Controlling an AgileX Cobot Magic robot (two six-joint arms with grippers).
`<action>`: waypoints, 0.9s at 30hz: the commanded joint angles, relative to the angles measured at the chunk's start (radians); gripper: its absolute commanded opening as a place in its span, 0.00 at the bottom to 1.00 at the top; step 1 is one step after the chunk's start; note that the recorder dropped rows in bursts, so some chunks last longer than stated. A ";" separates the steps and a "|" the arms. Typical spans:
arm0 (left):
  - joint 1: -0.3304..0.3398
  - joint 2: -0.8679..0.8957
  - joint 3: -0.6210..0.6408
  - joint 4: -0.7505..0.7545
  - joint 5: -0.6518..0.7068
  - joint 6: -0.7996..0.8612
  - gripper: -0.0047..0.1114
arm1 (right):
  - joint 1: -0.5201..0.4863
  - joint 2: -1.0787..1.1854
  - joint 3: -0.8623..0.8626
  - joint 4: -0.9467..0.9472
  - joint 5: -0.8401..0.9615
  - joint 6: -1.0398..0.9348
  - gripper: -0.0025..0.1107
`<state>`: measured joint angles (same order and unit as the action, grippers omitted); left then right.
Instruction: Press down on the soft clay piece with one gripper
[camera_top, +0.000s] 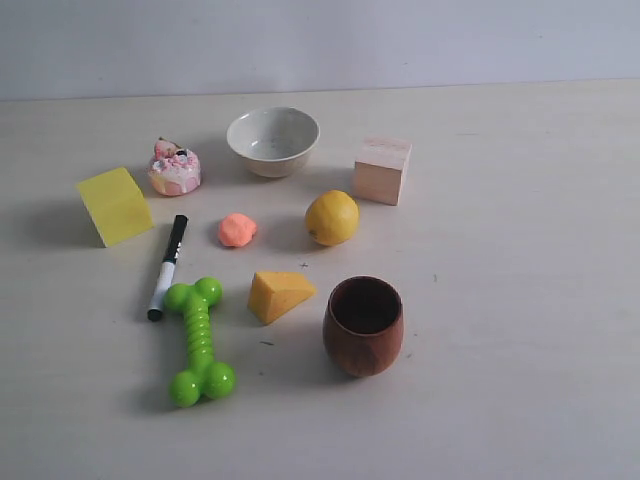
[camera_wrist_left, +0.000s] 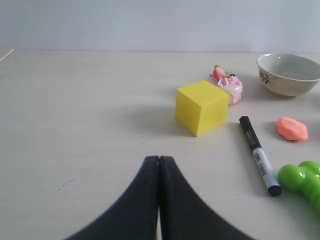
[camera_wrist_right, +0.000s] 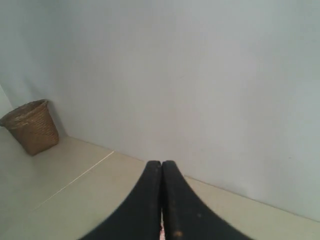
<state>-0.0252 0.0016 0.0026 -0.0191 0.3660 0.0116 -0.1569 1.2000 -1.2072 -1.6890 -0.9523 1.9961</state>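
The soft clay piece (camera_top: 237, 229) is a small salmon-orange lump lying on the table between the marker and the lemon; the left wrist view shows the clay (camera_wrist_left: 292, 128) too, beyond the marker. Neither arm appears in the exterior view. My left gripper (camera_wrist_left: 159, 159) is shut with nothing between its black fingers, low over bare table, well short of the yellow cube and the clay. My right gripper (camera_wrist_right: 161, 163) is shut and empty, pointed at a wall and the back of the table, away from the table's objects.
Around the clay stand a yellow cube (camera_top: 115, 205), a pink cake toy (camera_top: 174, 168), a speckled bowl (camera_top: 272, 140), a wooden block (camera_top: 382, 170), a lemon (camera_top: 331, 217), a cheese wedge (camera_top: 278, 295), a brown wooden cup (camera_top: 363, 325), a marker (camera_top: 167, 266) and a green bone toy (camera_top: 199, 341). A wicker basket (camera_wrist_right: 31, 126) stands on the table.
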 joint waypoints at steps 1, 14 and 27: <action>-0.005 -0.002 -0.003 -0.003 -0.011 0.000 0.04 | -0.007 0.000 -0.007 -0.043 0.190 0.096 0.02; -0.005 -0.002 -0.003 -0.003 -0.011 0.000 0.04 | 0.122 0.001 0.075 -0.055 0.457 0.117 0.02; -0.005 -0.002 -0.003 -0.003 -0.011 0.000 0.04 | 0.174 0.021 0.174 -0.031 0.479 0.024 0.02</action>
<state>-0.0252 0.0016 0.0026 -0.0191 0.3660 0.0116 0.0070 1.2105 -1.0639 -1.7455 -0.5489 2.0773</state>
